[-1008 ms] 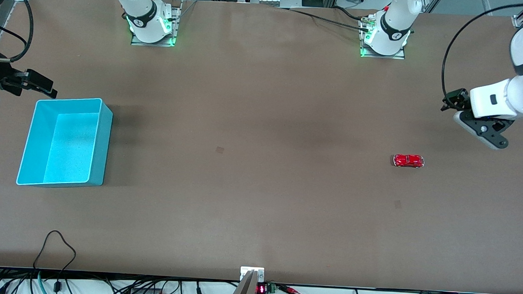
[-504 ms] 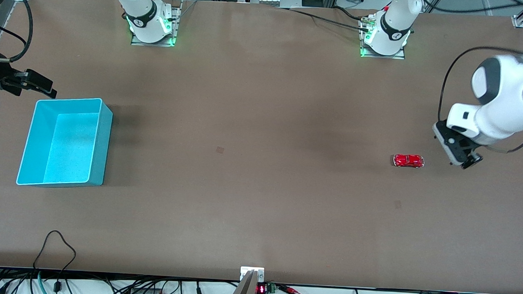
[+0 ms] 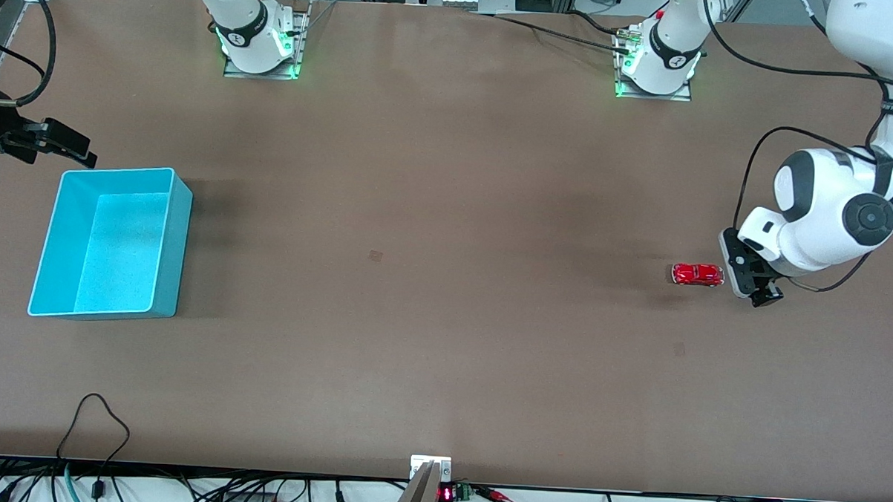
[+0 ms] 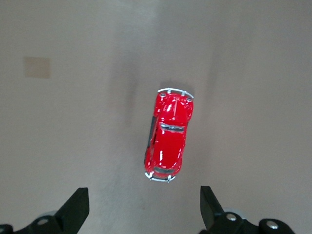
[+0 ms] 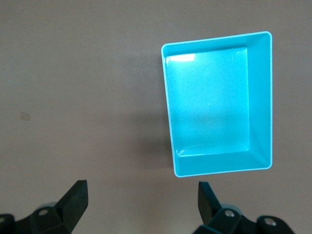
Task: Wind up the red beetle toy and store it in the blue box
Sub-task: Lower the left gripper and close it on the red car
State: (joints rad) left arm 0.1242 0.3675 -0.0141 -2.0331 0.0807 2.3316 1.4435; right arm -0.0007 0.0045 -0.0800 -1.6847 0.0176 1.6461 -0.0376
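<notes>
Left end effector (image 3: 750, 280) now beside red beetle toy (image 3: 697, 275)

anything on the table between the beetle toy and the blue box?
Nothing stands there. In the front view the table is bare brown surface from the red beetle toy to the blue box, apart from one small darker patch.

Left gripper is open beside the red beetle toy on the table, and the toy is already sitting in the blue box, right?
Not quite. The red beetle toy is not in the blue box; it lies on the bare table toward the left arm's end, as the front view shows. The box holds nothing. The left gripper is indeed open beside the toy.
</notes>
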